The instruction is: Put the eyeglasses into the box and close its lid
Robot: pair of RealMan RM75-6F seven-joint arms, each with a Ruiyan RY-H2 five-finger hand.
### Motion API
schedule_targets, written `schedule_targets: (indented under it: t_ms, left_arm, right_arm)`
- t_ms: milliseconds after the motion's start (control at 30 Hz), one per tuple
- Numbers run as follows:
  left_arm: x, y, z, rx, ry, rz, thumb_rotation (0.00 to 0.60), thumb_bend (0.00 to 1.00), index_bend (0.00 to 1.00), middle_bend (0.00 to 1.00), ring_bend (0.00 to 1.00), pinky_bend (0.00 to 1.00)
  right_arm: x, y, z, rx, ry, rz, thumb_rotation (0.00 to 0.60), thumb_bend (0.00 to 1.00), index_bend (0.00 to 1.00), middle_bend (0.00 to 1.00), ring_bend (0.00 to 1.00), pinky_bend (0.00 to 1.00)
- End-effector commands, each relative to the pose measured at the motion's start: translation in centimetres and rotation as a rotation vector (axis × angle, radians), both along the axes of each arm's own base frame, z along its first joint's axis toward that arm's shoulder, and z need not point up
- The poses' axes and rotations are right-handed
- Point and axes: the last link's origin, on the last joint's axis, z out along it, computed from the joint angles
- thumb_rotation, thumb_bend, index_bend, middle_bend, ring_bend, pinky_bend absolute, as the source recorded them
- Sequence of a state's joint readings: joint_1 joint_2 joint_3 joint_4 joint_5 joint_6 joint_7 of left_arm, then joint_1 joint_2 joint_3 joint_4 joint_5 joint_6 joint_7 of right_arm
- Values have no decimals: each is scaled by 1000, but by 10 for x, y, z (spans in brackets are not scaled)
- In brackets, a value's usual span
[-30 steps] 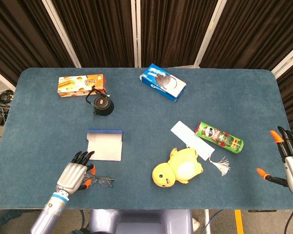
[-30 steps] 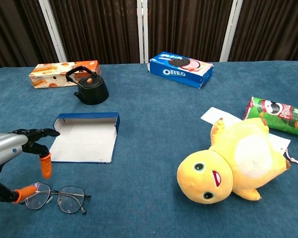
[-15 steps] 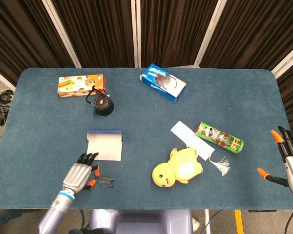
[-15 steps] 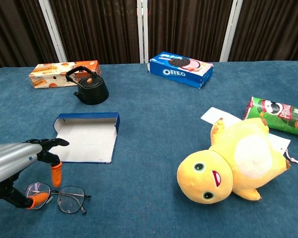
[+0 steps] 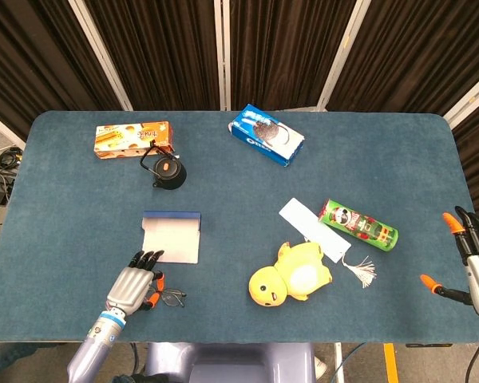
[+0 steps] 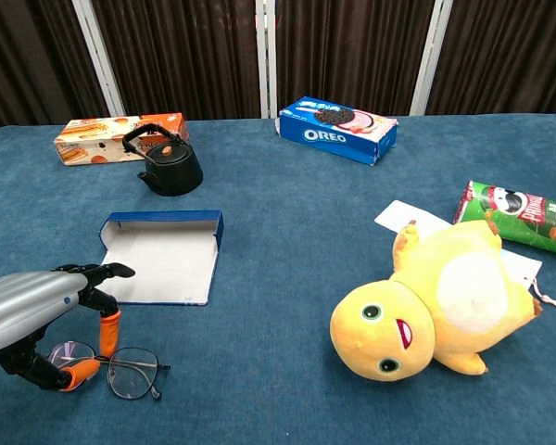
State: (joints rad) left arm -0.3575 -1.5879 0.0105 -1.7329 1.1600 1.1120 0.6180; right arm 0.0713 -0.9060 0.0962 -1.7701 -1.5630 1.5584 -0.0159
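Note:
The thin-rimmed eyeglasses (image 6: 120, 369) lie flat on the blue table near its front edge, also visible in the head view (image 5: 172, 298). My left hand (image 6: 32, 311) hovers low over their left lens, with an orange fingertip (image 6: 108, 324) behind the bridge and the thumb tip in front of it; the glasses still rest on the cloth. Just behind stands the open white box (image 6: 157, 264) with blue walls, seen from above in the head view (image 5: 172, 243). My right hand (image 5: 475, 267) hangs off the table's right edge, fingers spread and holding nothing.
A black kettle (image 6: 170, 167) and an orange snack box (image 6: 111, 135) sit behind the open box. An Oreo pack (image 6: 338, 128) lies at the back centre. A yellow plush duck (image 6: 435, 306), white paper (image 6: 408, 219) and a green chip can (image 6: 519, 213) fill the right side.
My left hand has slid right and lowered onto the glasses, and its finger and thumb have drawn closer around the bridge. The right hand has not moved.

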Motion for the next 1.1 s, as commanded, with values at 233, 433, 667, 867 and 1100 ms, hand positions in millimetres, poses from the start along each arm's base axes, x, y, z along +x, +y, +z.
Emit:
schedule_targets:
  t_ms: [233,433,667,867,1100]
  left_arm:
    - [0,0,0,-4,2,5,600,443,585,0,0,0]
    - [1,2,4,15,-3,3,600,445,604,0,0,0]
    - [10,18,14,50,-28,-4,600,446,608,0,0,0]
    - [29,51,21,76,-80,-1,600,466,609,0,0,0]
    - [49,106,12,106,-87,-5,600,468,611,0,0,0]
  right_arm:
    - [0,0,0,-1,-1,0,600,0,0,0,0,0]
    - [0,0,0,0,-1,2,600,0,0,0,0,0]
    - [1,1,0,-3,2,6,600,0,0,0,0,0]
    - [0,-1,0,-3,8,-1,600,0,0,0,0,0]
    - [-5,-7,1,-18,12,-34,600,0,0,0,0,0]
